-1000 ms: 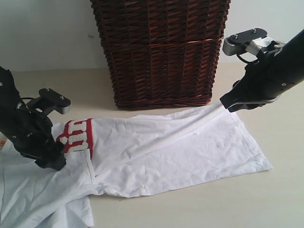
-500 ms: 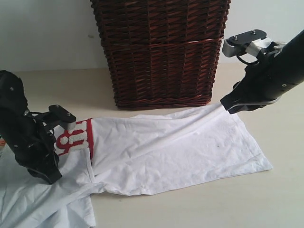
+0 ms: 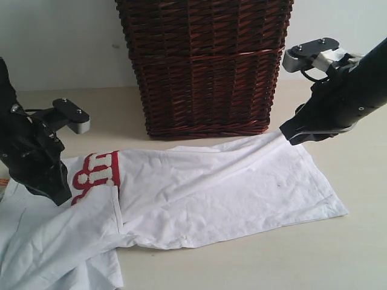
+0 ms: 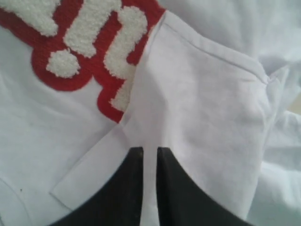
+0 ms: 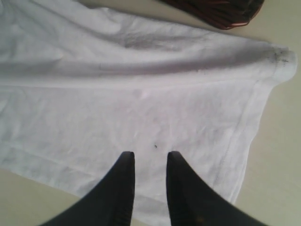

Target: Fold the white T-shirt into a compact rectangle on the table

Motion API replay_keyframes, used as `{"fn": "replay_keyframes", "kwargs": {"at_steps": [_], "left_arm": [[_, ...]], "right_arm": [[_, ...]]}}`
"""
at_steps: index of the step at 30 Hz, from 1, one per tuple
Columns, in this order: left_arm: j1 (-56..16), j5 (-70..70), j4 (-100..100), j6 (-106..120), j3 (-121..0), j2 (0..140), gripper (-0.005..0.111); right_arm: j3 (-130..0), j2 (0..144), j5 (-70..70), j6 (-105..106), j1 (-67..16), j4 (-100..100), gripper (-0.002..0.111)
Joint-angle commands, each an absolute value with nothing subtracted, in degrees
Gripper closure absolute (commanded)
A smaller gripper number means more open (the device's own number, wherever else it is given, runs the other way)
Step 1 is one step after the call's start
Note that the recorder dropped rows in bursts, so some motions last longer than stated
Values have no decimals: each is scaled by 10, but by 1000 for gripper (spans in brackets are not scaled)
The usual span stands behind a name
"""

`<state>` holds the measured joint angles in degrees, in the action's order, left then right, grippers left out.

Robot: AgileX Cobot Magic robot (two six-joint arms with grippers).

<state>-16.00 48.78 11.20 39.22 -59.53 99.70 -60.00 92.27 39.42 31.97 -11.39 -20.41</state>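
The white T-shirt [image 3: 224, 187] lies spread across the table [image 3: 272, 260], its red-outlined fuzzy lettering [image 3: 97, 172] showing at the left. My left gripper [image 3: 58, 196] hovers above the shirt's left part just beside the lettering. In the left wrist view its jaws [image 4: 149, 149] are nearly together, with nothing pinched between them. My right gripper [image 3: 289, 136] hovers at the shirt's far right corner. It is slightly open [image 5: 149, 154] above the flat T-shirt [image 5: 141, 94], holding nothing.
A tall dark brown wicker basket [image 3: 205, 66] stands at the back, right behind the shirt; its base shows in the right wrist view [image 5: 216, 9]. Bare table [image 5: 282, 141] lies to the right of the shirt and in front of it.
My left gripper dipped toward the front, then rose back and up, uncovering more of the lettering. The right arm has not moved.
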Motion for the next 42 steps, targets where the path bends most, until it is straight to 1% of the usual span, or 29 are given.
{"fn": "replay_keyframes", "kwargs": {"at_steps": [1,5,6,7,8,9,11,12,13,15,17,18,22,23,24,26,27,29,33,37,39,42], "left_arm": [[-161,507,121,403,-598,974,107],[-161,549,138,403,-597,957,107],[-161,552,139,403,-595,957,105],[-161,548,139,412,-588,959,101],[-161,533,139,423,-581,961,93],[-161,515,137,431,-574,965,83],[-161,455,127,433,-559,975,56],[-161,428,127,432,-553,979,47],[-161,405,129,432,-546,986,41],[-161,386,133,439,-542,1000,46],[-161,386,142,457,-542,1022,57],[-161,386,144,466,-542,1030,60],[-161,364,139,478,-542,1057,62],[-161,362,139,482,-542,1059,67],[-161,365,141,492,-543,1059,74],[-161,407,141,515,-553,1060,102],[-161,421,139,521,-557,1060,106],[-161,469,148,521,-576,1059,107],[-161,526,170,517,-600,1038,107],[-161,564,174,514,-609,982,107],[-161,578,174,514,-613,946,107],[-161,610,177,512,-626,896,107]], "right_arm": [[-604,918,398,331,-113,-217,83],[-604,916,445,402,-121,-255,82],[-604,914,455,422,-129,-256,80],[-604,911,456,423,-138,-254,78],[-604,906,456,423,-152,-249,75],[-604,903,456,423,-164,-238,73],[-604,898,457,423,-186,-206,71],[-604,898,459,422,-194,-191,71],[-604,898,460,422,-202,-182,71],[-604,900,460,423,-216,-170,71],[-604,906,462,436,-224,-166,71],[-604,910,466,440,-226,-164,71],[-601,928,486,454,-226,-164,71],[-597,931,486,463,-226,-164,71],[-589,934,482,479,-226,-165,71],[-570,941,467,511,-226,-165,71],[-559,942,455,518,-226,-165,71],[-545,942,432,530,-226,-165,71],[-544,940,433,530,-226,-165,71],[-544,939,447,560,-226,-199,71],[-537,939,464,619,-226,-243,71],[-520,939,462,677,-226,-280,65]]}}
